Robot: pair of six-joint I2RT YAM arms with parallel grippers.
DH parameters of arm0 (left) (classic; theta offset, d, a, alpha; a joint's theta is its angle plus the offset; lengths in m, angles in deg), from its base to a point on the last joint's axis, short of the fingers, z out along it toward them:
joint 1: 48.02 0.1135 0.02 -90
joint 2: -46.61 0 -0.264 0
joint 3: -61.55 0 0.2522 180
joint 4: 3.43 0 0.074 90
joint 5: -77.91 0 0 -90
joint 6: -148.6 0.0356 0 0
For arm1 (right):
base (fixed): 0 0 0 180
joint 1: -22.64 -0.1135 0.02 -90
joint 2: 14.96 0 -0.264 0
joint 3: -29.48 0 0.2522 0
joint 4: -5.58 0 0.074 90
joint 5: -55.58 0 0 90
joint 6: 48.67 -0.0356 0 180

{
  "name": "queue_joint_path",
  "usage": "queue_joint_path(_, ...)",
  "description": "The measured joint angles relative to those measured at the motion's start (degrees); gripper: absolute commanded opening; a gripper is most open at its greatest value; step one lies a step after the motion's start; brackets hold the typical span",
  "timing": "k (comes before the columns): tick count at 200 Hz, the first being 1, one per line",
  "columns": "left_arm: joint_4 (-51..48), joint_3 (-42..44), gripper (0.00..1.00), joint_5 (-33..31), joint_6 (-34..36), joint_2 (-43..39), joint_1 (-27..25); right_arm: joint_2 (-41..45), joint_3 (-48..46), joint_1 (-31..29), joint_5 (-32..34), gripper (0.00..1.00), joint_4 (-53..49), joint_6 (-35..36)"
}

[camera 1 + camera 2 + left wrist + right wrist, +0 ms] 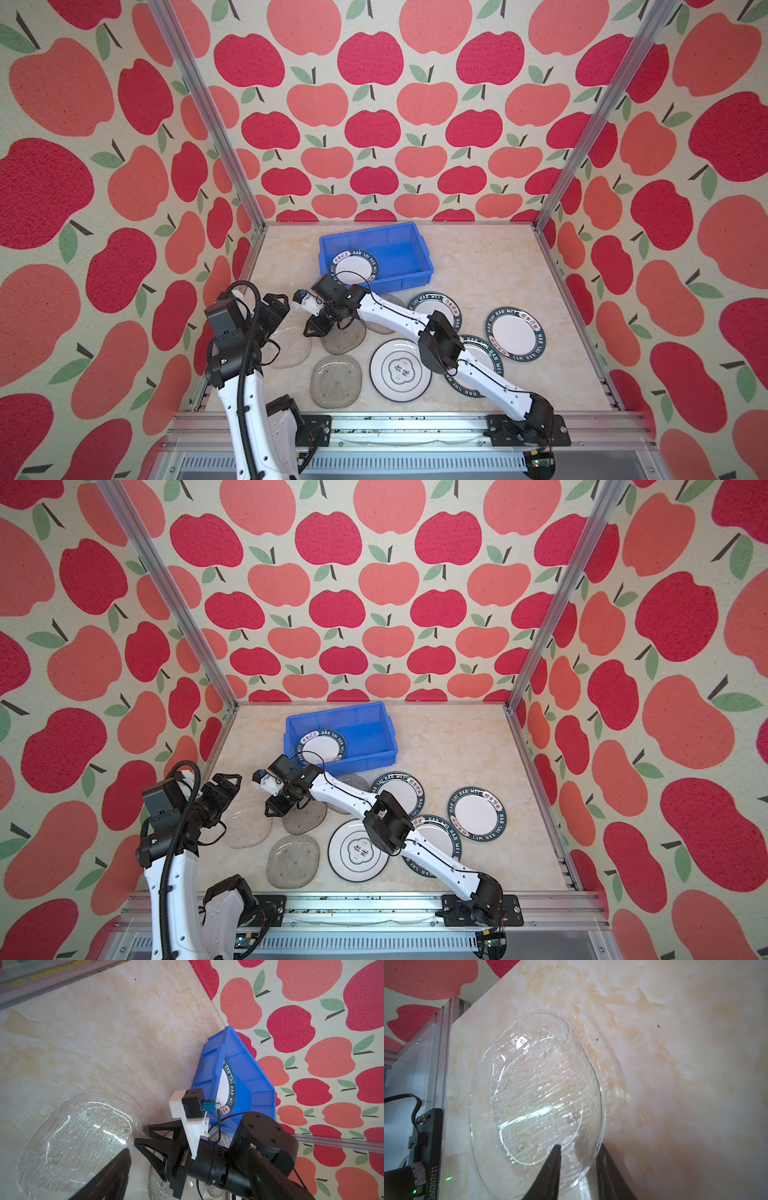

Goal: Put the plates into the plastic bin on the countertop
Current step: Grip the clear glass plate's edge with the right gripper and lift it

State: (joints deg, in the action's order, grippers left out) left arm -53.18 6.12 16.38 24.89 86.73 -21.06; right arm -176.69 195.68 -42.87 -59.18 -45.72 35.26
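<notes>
Step in hand: pick-up of the leftmost translucent grey rounded-square glass plate [291,351]. It lies flat, hollow side up, at about 8 o'clock on the beige marble-patterned countertop [478,266], just beside the aluminium frame rail [444,1053].

Right gripper [579,1147] reaches across the middle and comes in low at the plate's 3 o'clock side. One finger sits over the inner slope and one outside the rim, with a narrow gap between them. Probable reason: a flat plate offers only its edge. Whether the pads already pinch the glass, cannot tell.

Left gripper [277,303] hangs by the plate's 12 o'clock edge, fingers spread wide, empty. Likely just held up out of the way.

The plate is nearly square, with no clear long axis.

Bright blue rectangular plastic bin [399,284] stands at 12 o'clock, long axis roughly 9 to 3. One round white plate with a dark-green lettered rim [357,268] lies flat at its 9 o'clock end.
</notes>
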Motion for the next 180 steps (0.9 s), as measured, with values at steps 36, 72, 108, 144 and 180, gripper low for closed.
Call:
queue_joint_path(36, -0.17, 0.0, 0.89, -0.61, 0.24, 0.0, -0.26, -0.2, 0.04, 0.0, -0.2, 0.27, 0.07, -0.02)
queue_joint_path(72, -0.24, 0.0, 0.89, -1.03, 0.28, 0.02, -0.63, -0.31, 0.04, 0.0, -0.37, 0.22, 0.26, -0.02)
queue_joint_path(108, -0.26, 0.0, 0.89, -1.25, 0.66, 0.02, -0.94, -0.31, 0.04, 0.0, -0.39, 0.17, 0.5, -0.02)
queue_joint_path(144, -0.26, 0.0, 0.9, -1.68, 0.7, 0.02, -1.29, -0.31, -0.44, 0.0, -0.33, 0.1, 1.92, -0.02)
queue_joint_path(180, -0.46, -0.35, 0.9, -2.12, 0.74, 0.35, -1.75, -0.22, -0.5, -0.11, -0.15, 0.0, 3.5, -0.02)
